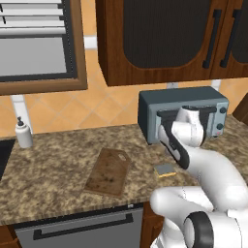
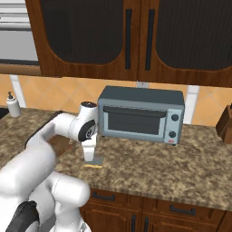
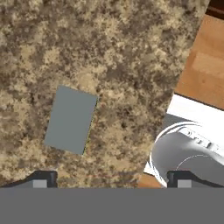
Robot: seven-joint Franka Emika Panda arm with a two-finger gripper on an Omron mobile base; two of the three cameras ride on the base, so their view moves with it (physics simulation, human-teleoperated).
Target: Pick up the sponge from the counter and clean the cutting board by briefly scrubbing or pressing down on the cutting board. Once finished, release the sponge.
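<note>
The sponge [image 1: 164, 170] lies flat on the speckled counter [image 1: 48, 174], grey-blue side up, just right of the cutting board [image 1: 109, 172]. The board is a dark brown rectangle lying apart from the sponge. My gripper [image 2: 89, 158] hangs above the counter, a little to one side of the sponge [image 2: 94, 163], pointing down, a short way off it. In the hand view the sponge [image 3: 70, 119] sits left of centre, ahead of the open gripper [image 3: 111, 179]. The two fingertips [image 3: 43, 179] stand wide apart with nothing between them.
A grey toaster oven [image 1: 181, 114] stands against the wall right behind the arm. A soap dispenser [image 1: 23, 133] stands at the far left. A knife block [image 2: 225, 123] is at the far right. The counter's front edge runs close to the sponge.
</note>
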